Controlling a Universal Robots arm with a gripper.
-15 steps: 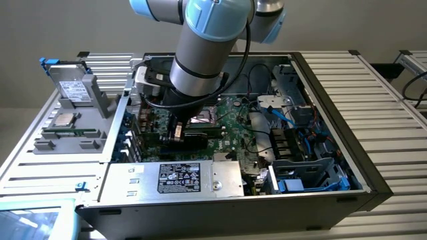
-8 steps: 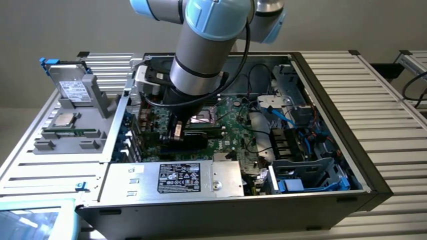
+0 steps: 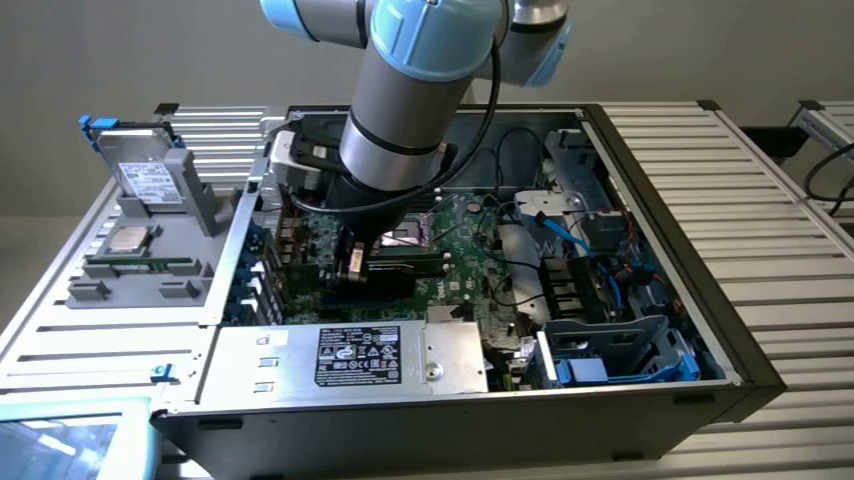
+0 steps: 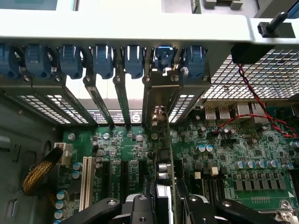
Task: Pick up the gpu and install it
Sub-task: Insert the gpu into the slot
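Inside the open computer case [image 3: 747, 380], the hand [image 4: 164, 205] pinches the gpu [image 4: 169, 154] edge-on, apparently lining it with a motherboard [image 4: 233, 154] slot beneath its bracket.

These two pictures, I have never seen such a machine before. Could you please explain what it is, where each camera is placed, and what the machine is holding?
The grey and light-blue tube in the exterior view is a robot arm. It reaches down into an open computer case lying on a slatted metal table. Inside the case is the green motherboard.

The exterior view comes from a camera standing away from the arm. The wrist view comes from a camera mounted on the arm, looking past its hand into the case.

The hand is closed on the gpu, a thin card seen edge-on in the wrist view. The card stands upright over the expansion slots, with its metal bracket near the row of blue clips at the case wall. I cannot tell whether it is fully seated.

On the exterior view's left, a grey holder carries other parts.
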